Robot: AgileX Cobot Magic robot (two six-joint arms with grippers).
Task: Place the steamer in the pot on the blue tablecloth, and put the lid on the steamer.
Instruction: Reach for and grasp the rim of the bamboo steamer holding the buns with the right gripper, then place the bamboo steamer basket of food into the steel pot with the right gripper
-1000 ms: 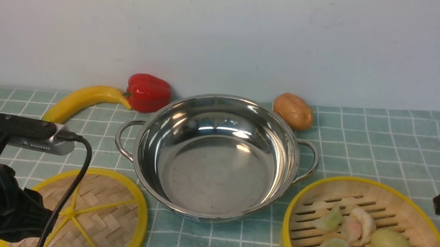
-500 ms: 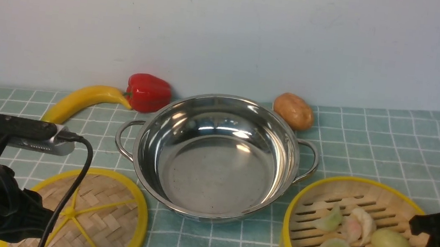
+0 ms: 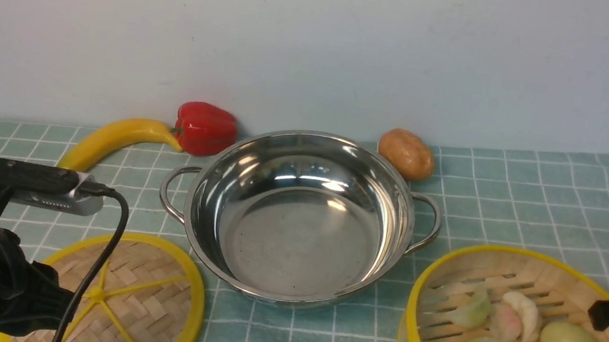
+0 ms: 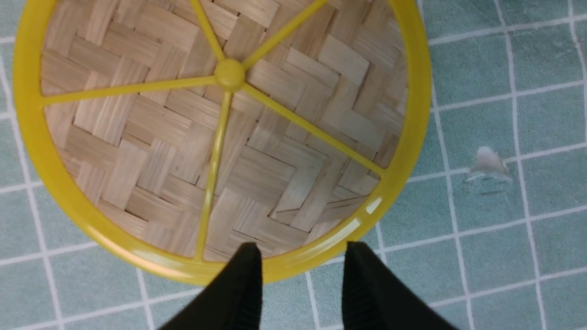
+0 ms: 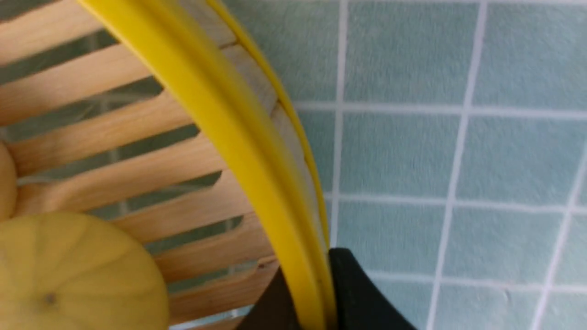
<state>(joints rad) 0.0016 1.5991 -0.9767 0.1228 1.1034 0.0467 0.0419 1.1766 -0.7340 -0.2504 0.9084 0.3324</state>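
right wrist view: shows right gripper (image 5: 316,298) clamped on yellow rim of steamer (image 5: 215,119), front-right of pot (image 3: 210,182) over blue tablecloth (image 3: 512,185); cannot tell if lifted yet. looks like grasp-and-lift step. next calls for keeping it level, carrying over pot, lowering inside. left gripper (image 4: 302,250) jaws apart above lid (image 4: 137,137) rim, not pinching.

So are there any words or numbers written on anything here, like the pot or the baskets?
None can be read. The pot, the steamer, the lid and the blue tablecloth carry no words, numbers or signs; the cloth has only white grid lines. The banana, red pepper and potato are plain too.
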